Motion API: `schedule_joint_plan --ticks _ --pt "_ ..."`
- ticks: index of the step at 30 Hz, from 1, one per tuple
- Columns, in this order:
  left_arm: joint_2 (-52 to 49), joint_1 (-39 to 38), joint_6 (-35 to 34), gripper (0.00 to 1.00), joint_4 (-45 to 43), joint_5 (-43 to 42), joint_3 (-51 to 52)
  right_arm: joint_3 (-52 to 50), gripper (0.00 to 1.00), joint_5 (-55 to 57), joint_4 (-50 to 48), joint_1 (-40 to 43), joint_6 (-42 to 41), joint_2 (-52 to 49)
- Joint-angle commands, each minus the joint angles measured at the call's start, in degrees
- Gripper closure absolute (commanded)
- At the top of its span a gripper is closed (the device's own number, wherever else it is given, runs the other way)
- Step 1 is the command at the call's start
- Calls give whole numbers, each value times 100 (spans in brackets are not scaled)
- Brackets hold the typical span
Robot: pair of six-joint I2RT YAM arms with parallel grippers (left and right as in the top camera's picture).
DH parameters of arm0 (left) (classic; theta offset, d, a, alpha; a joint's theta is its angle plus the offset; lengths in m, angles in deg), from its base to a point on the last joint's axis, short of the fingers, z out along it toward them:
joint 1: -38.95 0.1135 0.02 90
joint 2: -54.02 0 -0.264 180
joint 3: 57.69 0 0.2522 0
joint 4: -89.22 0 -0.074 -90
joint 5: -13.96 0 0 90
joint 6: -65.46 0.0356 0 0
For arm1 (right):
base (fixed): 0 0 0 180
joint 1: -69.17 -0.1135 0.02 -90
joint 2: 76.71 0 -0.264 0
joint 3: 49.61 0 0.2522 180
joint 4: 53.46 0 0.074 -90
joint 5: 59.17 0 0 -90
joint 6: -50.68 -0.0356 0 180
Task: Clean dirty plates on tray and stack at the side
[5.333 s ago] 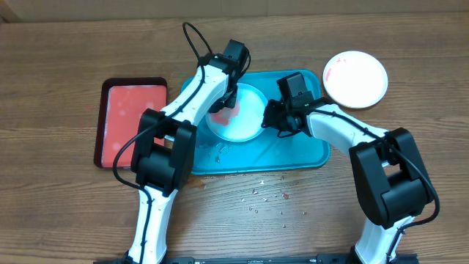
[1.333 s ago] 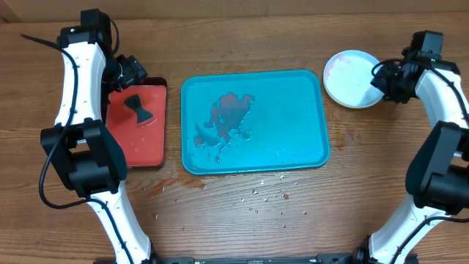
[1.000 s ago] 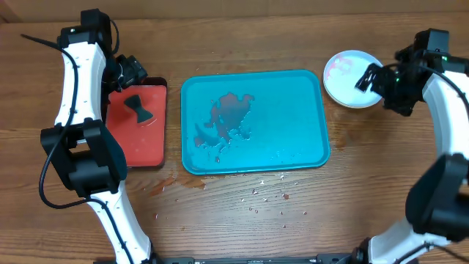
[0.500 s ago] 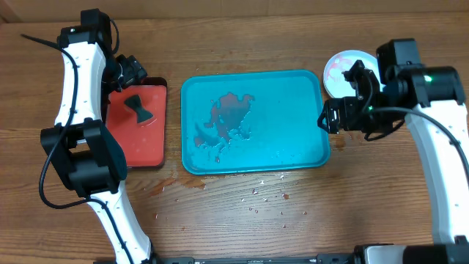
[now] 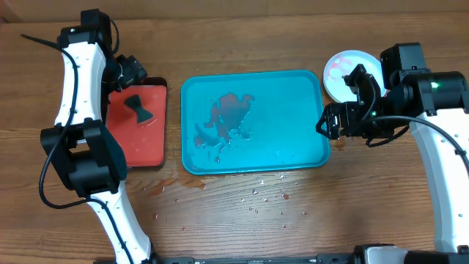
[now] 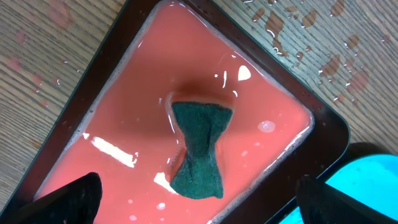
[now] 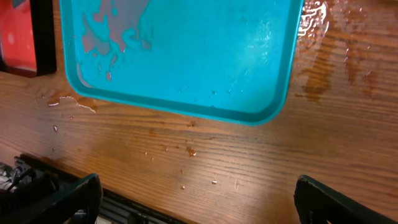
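The turquoise tray (image 5: pixel 293 139) lies mid-table and holds only red sauce smears (image 5: pixel 231 114) and water drops. A white plate (image 5: pixel 338 70) with a faint pink smear sits on the table off the tray's far right corner, partly hidden by my right arm. My right gripper (image 5: pixel 327 125) hovers open over the tray's right edge. In the right wrist view the tray (image 7: pixel 205 56) lies ahead of the right gripper (image 7: pixel 199 202), whose jaws stand wide over bare wood. My left gripper (image 5: pixel 132 73) hangs open above the red tray.
A red tray (image 5: pixel 124 139) with a dark rim lies left of the turquoise one, filled with pinkish water, and a dark green sponge (image 6: pixel 198 149) lies in it. Crumbs and wet spots (image 5: pixel 267 198) dot the wood in front of the turquoise tray.
My right arm has swung from the white plate to the tray's right edge. The left arm has moved from the turquoise tray to the red tray. The plate scrubbed earlier has left the tray.
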Motion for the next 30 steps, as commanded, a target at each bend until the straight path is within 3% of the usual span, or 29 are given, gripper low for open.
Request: schedule_joint_plan --ticks 1,11,15,25,30 --pt "131 9 39 0 -2 -24 -85 59 0 -90 7 -17 11 26" --pt "131 9 39 0 -2 -24 -85 50 0 -168 -448 -17 -146 136" --pt "131 9 39 0 -2 -24 -85 -376 0 -168 -1320 -17 -149 651" --pt "131 9 39 0 -2 -24 -85 -3958 0 -271 -4459 -15 -151 3766" --pt "131 9 39 0 -2 -24 -85 -5390 0 -120 -5340 -7 -153 5423"
